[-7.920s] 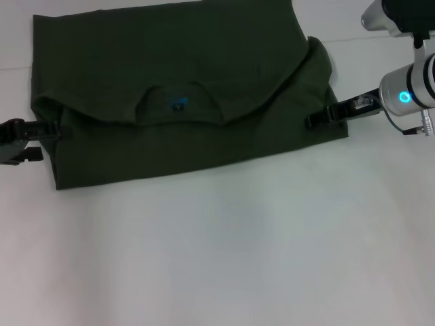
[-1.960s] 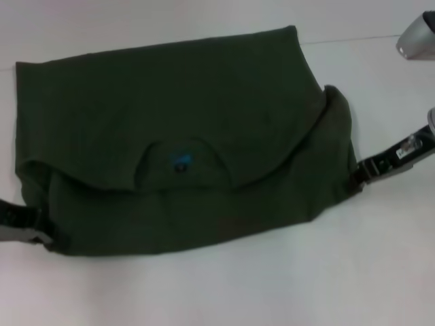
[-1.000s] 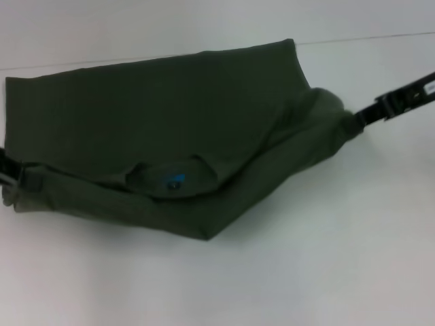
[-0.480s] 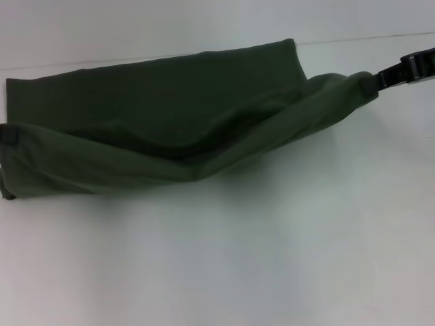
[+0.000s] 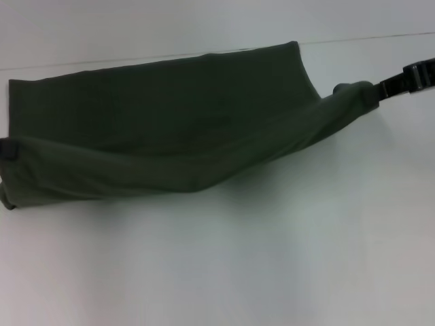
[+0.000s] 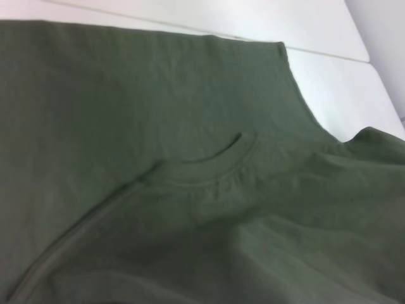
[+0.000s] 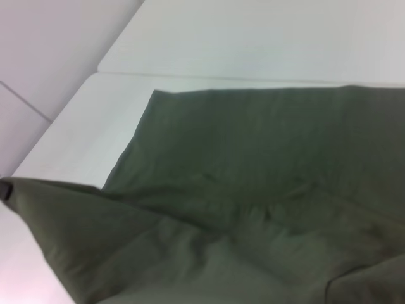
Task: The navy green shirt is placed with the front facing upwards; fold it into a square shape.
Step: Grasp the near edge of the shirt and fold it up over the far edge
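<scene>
The navy green shirt [image 5: 170,115] lies across the far half of the white table, its near folded layer raised into a long sagging band. My left gripper [image 5: 6,149] is shut on the band's left end, at the picture's edge. At the right end, my right gripper [image 5: 378,90] is shut on a bunched corner, held above the table. The left wrist view shows the ribbed collar [image 6: 212,172] on the raised layer. In the right wrist view the cloth [image 7: 266,183] drapes from a pinched corner [image 7: 6,189]. The front lettering is hidden.
The white table [image 5: 238,258] stretches bare in front of the shirt. A thin seam [image 5: 380,36] runs across the table's far side, just beyond the shirt's far right corner [image 5: 293,45].
Both grippers have lifted the shirt's near folded edge and carried it up and toward the far side. The collar and blue label, seen in the head view earlier, are now hidden from that view.
</scene>
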You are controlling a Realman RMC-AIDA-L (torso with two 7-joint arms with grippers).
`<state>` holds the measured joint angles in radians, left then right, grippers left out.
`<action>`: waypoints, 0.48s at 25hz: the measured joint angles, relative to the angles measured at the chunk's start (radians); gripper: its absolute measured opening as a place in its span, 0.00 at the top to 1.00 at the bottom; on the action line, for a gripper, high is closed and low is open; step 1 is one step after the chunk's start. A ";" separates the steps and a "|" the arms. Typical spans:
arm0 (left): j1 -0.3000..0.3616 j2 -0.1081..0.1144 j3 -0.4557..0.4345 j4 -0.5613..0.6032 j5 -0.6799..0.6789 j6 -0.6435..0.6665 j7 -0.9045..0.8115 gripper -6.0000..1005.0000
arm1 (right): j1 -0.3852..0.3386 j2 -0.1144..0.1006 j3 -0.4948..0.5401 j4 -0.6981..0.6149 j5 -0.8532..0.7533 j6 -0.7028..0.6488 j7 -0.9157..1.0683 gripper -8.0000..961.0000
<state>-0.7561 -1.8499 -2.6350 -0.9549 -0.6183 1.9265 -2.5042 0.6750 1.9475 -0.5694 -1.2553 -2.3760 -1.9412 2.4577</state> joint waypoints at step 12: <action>0.027 0.006 0.068 -0.005 0.041 0.081 -0.004 0.98 | -0.085 -0.002 -0.135 -0.005 -0.005 -0.042 0.056 0.97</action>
<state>-0.7292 -1.8438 -2.5668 -0.9599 -0.5775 2.0076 -2.5082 0.5902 1.9452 -0.7045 -1.2603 -2.3807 -1.9835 2.5139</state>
